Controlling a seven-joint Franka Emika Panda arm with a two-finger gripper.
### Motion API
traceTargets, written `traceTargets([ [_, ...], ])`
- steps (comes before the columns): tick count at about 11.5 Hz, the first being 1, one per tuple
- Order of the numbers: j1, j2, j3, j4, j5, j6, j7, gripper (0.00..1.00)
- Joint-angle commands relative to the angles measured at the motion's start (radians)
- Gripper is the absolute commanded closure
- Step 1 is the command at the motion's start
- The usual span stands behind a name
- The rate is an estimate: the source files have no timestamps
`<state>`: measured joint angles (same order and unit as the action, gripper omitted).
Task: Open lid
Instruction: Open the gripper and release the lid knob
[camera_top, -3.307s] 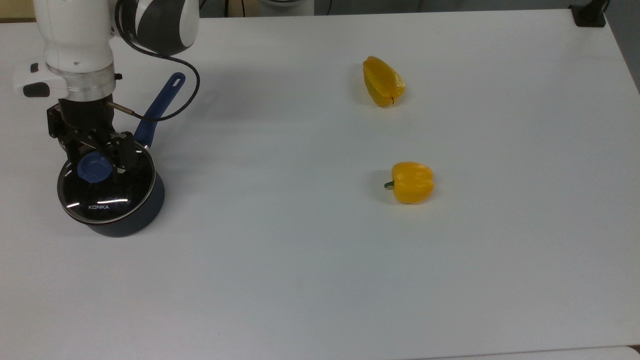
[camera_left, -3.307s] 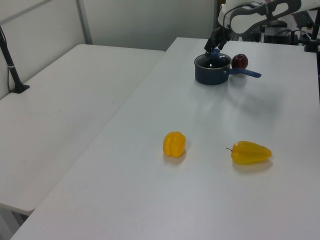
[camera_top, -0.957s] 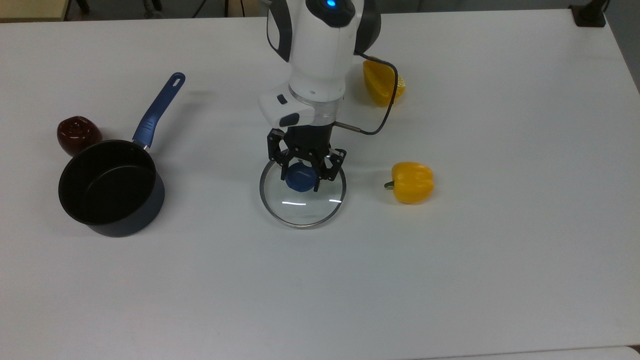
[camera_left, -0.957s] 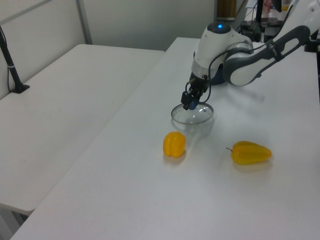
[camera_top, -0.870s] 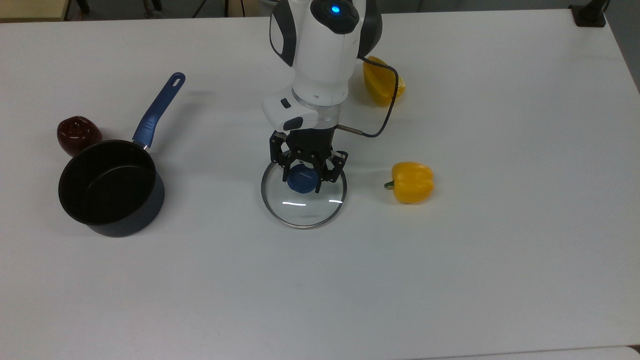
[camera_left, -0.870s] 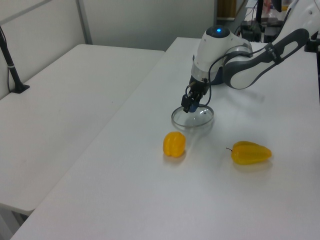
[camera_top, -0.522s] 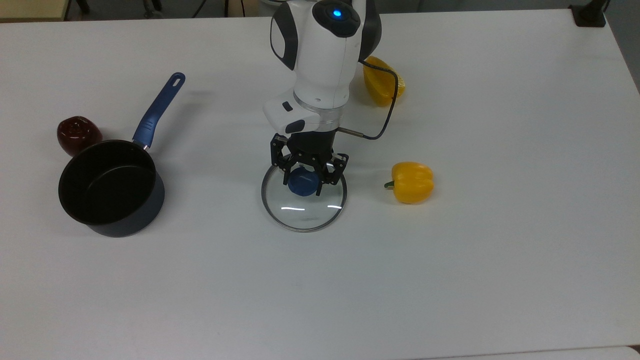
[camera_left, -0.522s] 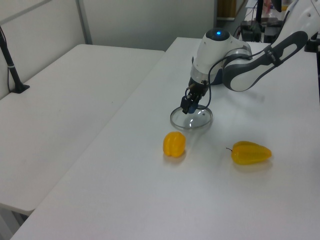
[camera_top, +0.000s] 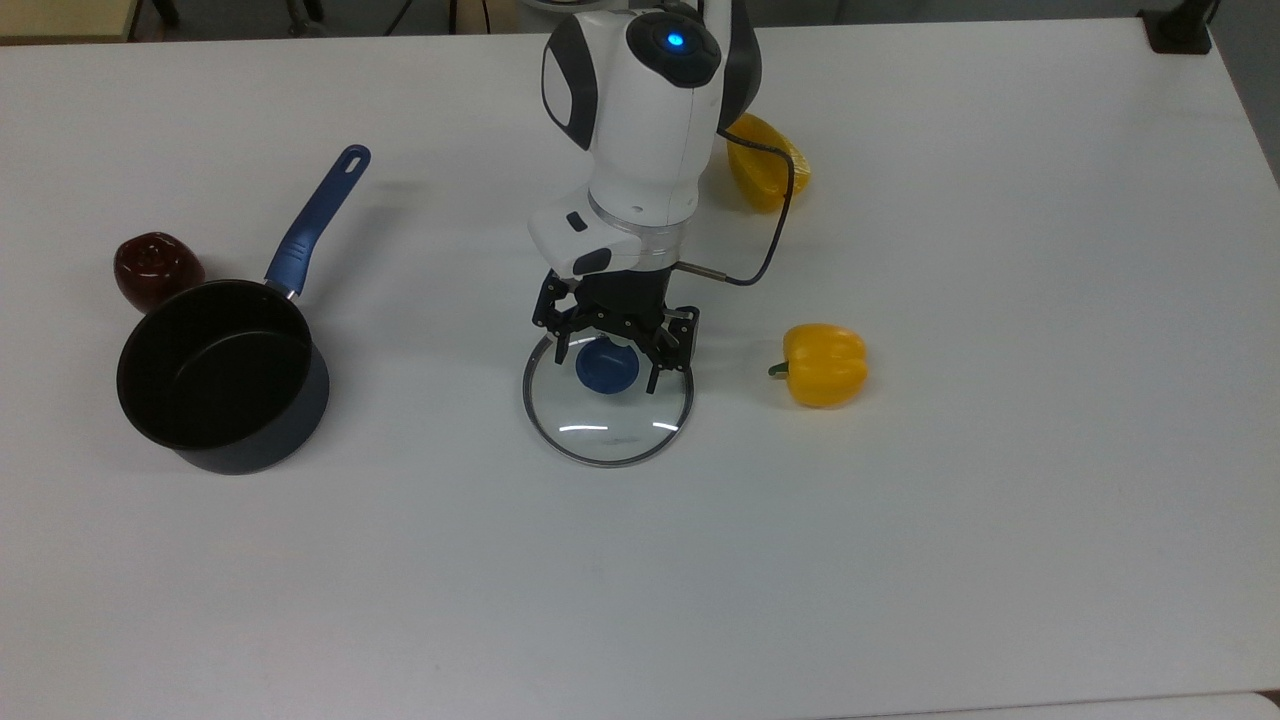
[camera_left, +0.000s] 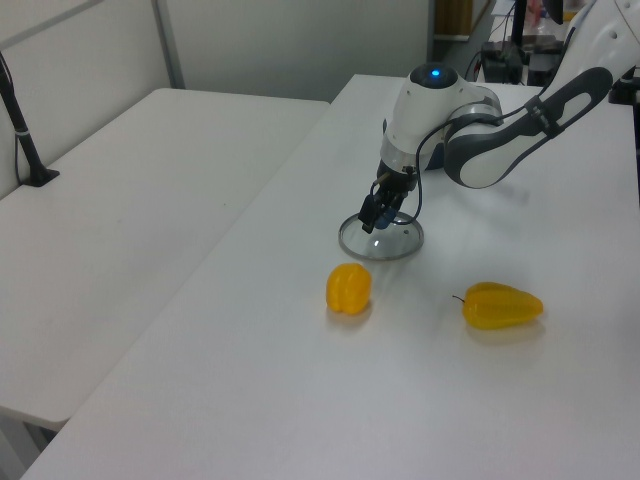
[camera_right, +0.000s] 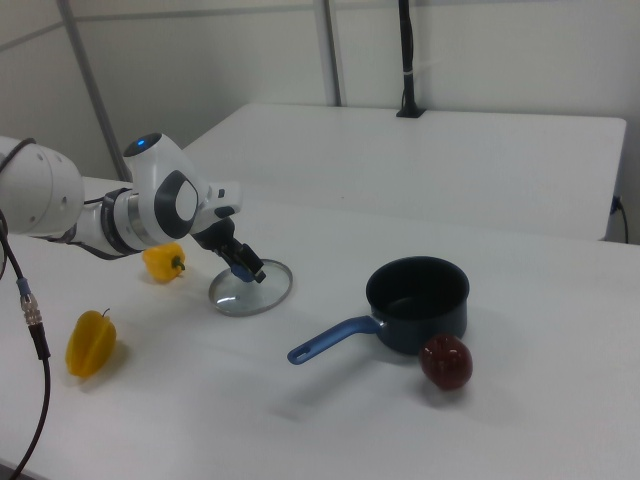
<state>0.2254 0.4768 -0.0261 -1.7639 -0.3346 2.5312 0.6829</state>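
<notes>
Round clear glass lid (camera_top: 607, 412) (camera_left: 381, 238) (camera_right: 250, 288) with thin metal rim and blue knob (camera_top: 606, 367), lying flat on the smooth white desk (camera_top: 1000, 500) near its middle, off the pot. Bright streaks of reflected light across the glass in the top view. Black two-finger gripper (camera_top: 612, 360) (camera_left: 372, 217) (camera_right: 243, 266) right above the knob, jaws spread apart on either side, released, gripping nothing. A second ago jaws clenched on the knob and lid slightly tilted above the desk; now lid settled flat and jaws parted.

White and grey glossy arm (camera_top: 640, 120) rising behind the gripper, blue light on top, thin black cable looping from the wrist.

Small rounded yellow bell pepper (camera_top: 823, 364) (camera_left: 348, 288) (camera_right: 164, 263) with green stem near the lid, at the top view's right. Longer, pointed yellow pepper (camera_top: 768, 165) (camera_left: 502, 305) (camera_right: 90, 343) further back, partly behind the arm in the top view.

Dark matte saucepan (camera_top: 222, 375) (camera_right: 418, 302) with long blue handle (camera_top: 318, 220), open and uncovered, well apart at the top view's left. Shiny dark red apple (camera_top: 155, 270) (camera_right: 445, 362) just beside the saucepan. Pot, apple and both peppers in the same places as 3.3 s ago; lid then on the saucepan.
</notes>
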Motion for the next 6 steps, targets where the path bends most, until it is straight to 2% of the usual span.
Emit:
traceTargets([
  [1,0.006,-0.056,-0.011,0.017,-0.020,-0.085,0.012,0.00],
  [3,0.000,-0.134,-0.006,0.038,0.003,-0.239,-0.046,0.00],
  [6,-0.037,-0.277,-0.008,0.038,0.156,-0.444,-0.289,0.00],
])
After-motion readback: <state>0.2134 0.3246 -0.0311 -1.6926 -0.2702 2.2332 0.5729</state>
